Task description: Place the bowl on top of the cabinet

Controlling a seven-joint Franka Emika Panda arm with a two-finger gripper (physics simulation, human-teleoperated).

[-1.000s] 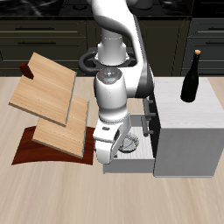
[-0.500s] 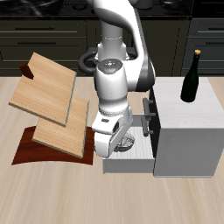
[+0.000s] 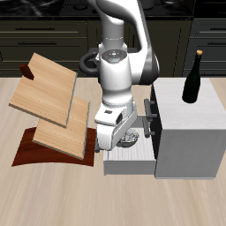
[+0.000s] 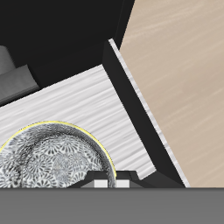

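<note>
The bowl (image 3: 132,140), small, round and speckled grey-white, hangs just above the floor of the cabinet's pulled-out slatted drawer (image 3: 132,161). My gripper (image 3: 122,143) reaches down into the drawer and is shut on the bowl's rim. In the wrist view the bowl (image 4: 48,162) fills the area close to my gripper (image 4: 112,179), with its yellowish rim caught between the fingertips and the drawer floor (image 4: 83,92) beneath it. The cabinet (image 3: 190,132) is a white-grey box with a flat pale top, right beside the drawer.
A dark wine bottle (image 3: 192,78) stands in the middle of the cabinet's top. Wooden boards (image 3: 53,97) lean on a dark stand beside the drawer. The drawer's dark front wall (image 4: 144,109) borders the bowl, with bare table (image 4: 184,79) beyond.
The arm has risen steadily over the last second, and the gripper with the bowl has come up slightly inside the drawer.
</note>
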